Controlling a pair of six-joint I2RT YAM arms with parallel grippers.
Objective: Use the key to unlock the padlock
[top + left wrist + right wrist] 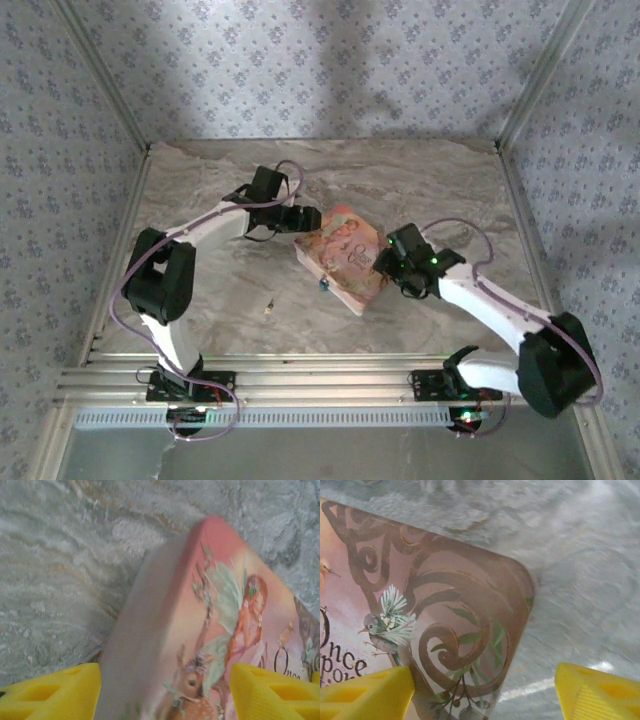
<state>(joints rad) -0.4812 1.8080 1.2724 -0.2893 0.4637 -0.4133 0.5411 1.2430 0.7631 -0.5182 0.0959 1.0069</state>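
Straddling the pink box (pixel 345 258), the right tool (pixel 484 692) is held spread; the left tool is part open. Padlock (pixel 323 286) and key (pixel 268 306) are left untouched nearby.

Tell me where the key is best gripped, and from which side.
The key lies flat on the table, apart from the box. Come from straight above, jaws closing across its narrow width. Which end is the head is too small to tell.

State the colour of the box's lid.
Pink, with a fairy and fawn illustration; the box shows best in the left wrist view.
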